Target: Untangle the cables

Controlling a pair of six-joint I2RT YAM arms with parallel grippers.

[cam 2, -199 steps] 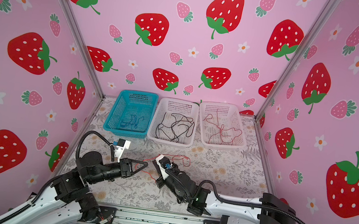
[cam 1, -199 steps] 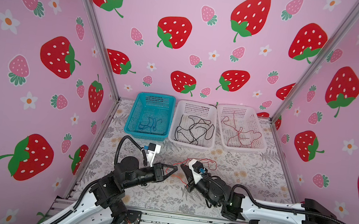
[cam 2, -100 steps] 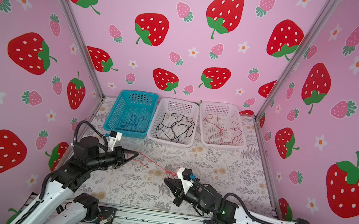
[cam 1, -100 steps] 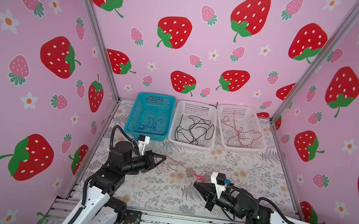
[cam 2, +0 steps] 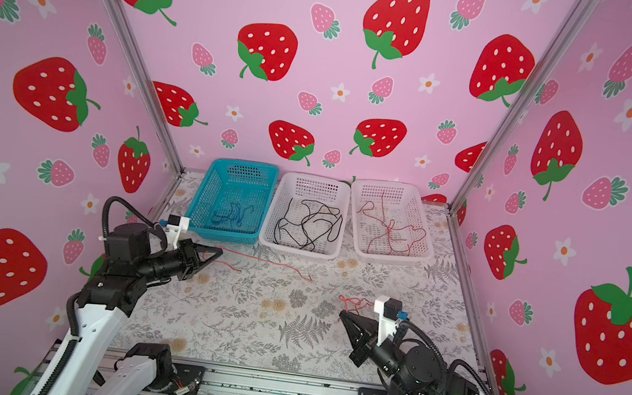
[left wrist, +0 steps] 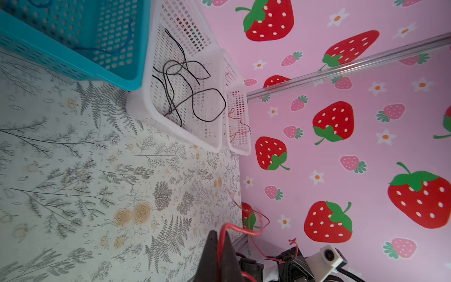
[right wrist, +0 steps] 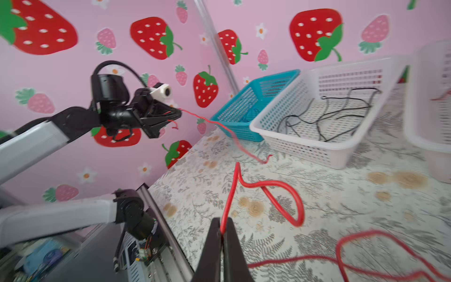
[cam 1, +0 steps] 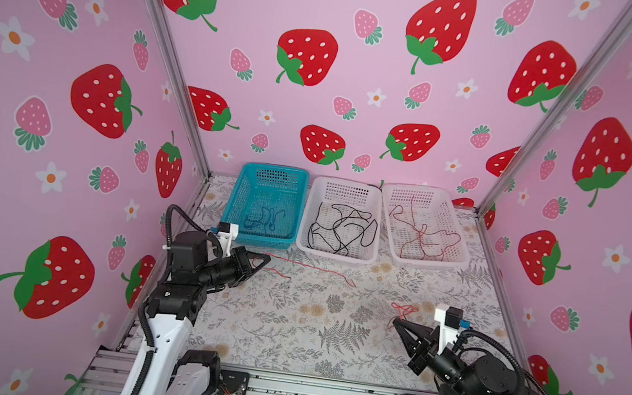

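Observation:
My left gripper (cam 1: 266, 258) (left wrist: 219, 234) is shut on a thin red cable (cam 1: 312, 268). It hovers just in front of the blue basket (cam 1: 274, 168), and the cable trails right across the mat to a loose end. My right gripper (cam 1: 395, 321) (right wrist: 222, 221) is shut on another red cable (cam 1: 404, 309), which loops in the air above the mat at the front right. The two red cables look separate. Blue cables (cam 1: 265, 218) lie in the blue basket, black cables (cam 1: 343, 227) in the middle white basket (cam 1: 345, 183), and red cables (cam 1: 422, 232) in the right white basket (cam 1: 418, 189).
The three baskets stand side by side against the back wall. Pink strawberry-print walls close in the left, back and right sides. A metal rail (cam 1: 320, 392) runs along the front edge of the floral mat (cam 1: 287, 329).
Both grippers were together at the front middle. They have pulled apart, the left one to the left and back, the right one to the front right, each carrying a red cable.

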